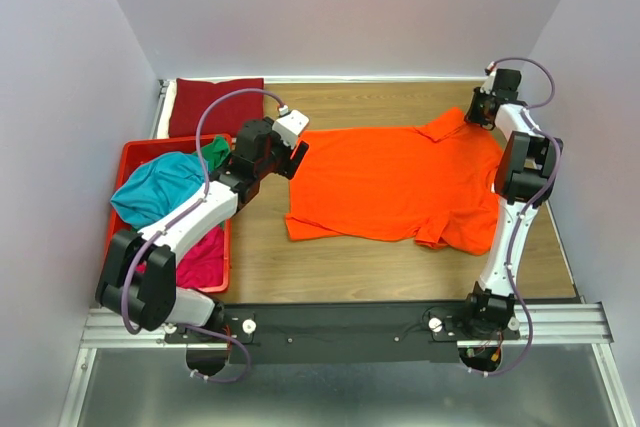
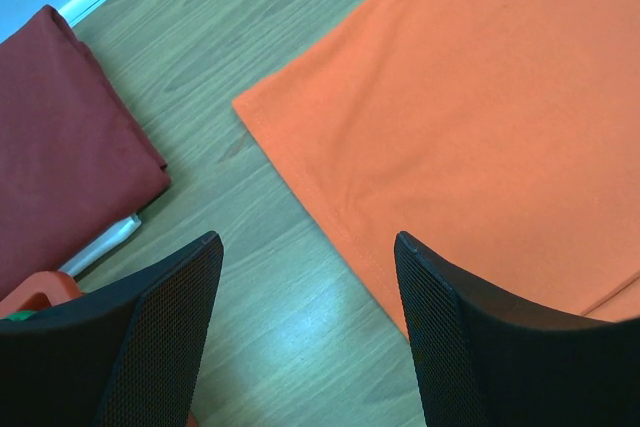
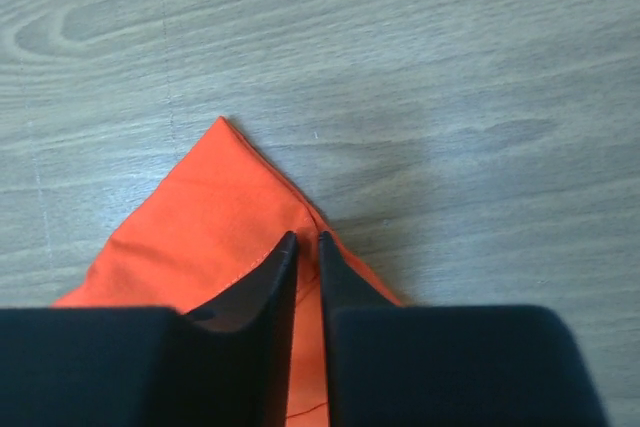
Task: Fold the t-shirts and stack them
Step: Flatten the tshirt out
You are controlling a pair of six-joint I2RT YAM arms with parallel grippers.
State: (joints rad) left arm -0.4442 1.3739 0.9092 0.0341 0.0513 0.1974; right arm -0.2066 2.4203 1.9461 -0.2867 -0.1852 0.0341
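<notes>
The right hand [image 3: 308, 239] is clamped on a pointed corner of the orange t-shirt [image 1: 390, 182], its fingers pinched together on the cloth at the far right of the surface [image 1: 300, 272]. The left hand [image 2: 308, 242] hangs wide open over the shirt's left edge, gripping nothing. The shirt lies spread mid-surface. The folded dark red t-shirt [image 1: 215, 102] sits far left, and the teal t-shirt [image 1: 160, 187] tops the red crate [image 1: 128, 152].

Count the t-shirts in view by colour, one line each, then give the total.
orange t-shirt: 1
dark red t-shirt: 1
teal t-shirt: 1
green t-shirt: 1
magenta t-shirt: 1
Total: 5
</notes>
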